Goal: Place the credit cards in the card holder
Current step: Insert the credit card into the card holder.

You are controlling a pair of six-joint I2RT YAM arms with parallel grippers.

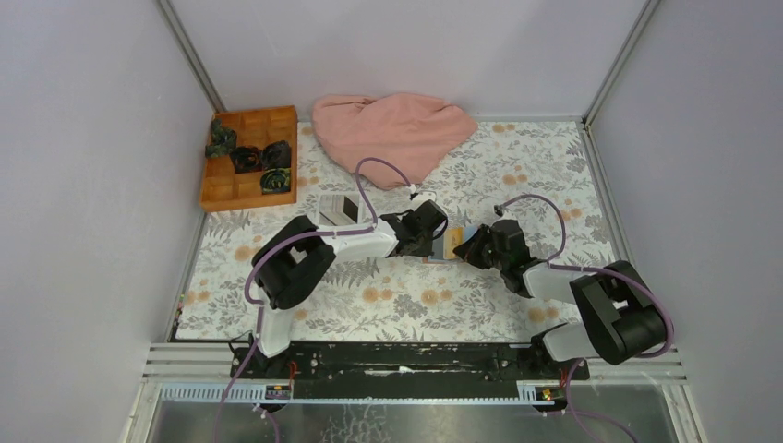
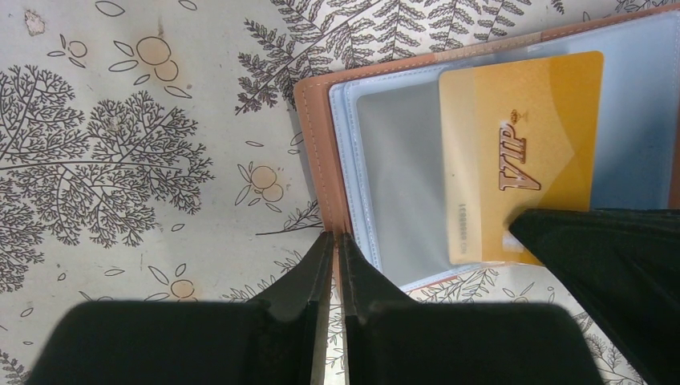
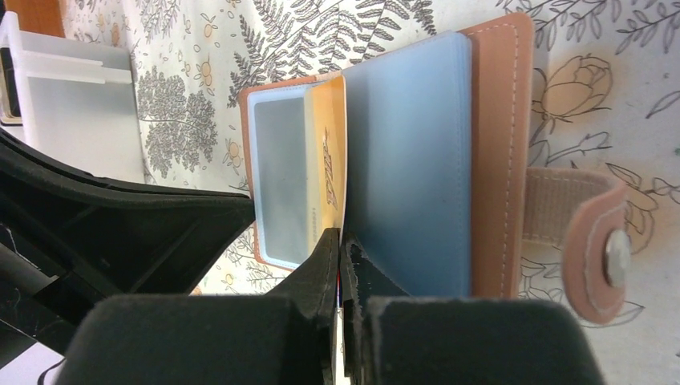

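Observation:
The card holder (image 1: 450,247) lies open on the flowered table between both arms, brown leather (image 2: 313,144) around clear sleeves. My left gripper (image 2: 333,238) is shut on the edge of its brown cover. A gold credit card (image 2: 521,144) marked VIP sits partly inside a clear sleeve. My right gripper (image 3: 341,237) is shut on that card's near edge (image 3: 327,152), beside the stack of bluish sleeves. The holder's cover (image 3: 501,120) lies flat to the right, its snap strap curling up at the end. In the top view my left gripper (image 1: 432,235) and right gripper (image 1: 473,247) meet at the holder.
A white shallow tray (image 1: 314,205) with a greyish card in it stands behind the left arm, and shows again as the white tray (image 3: 72,104) at the upper left. An orange wooden box (image 1: 249,189) holding dark bundles stands back left. A pink cloth (image 1: 392,134) lies at the back.

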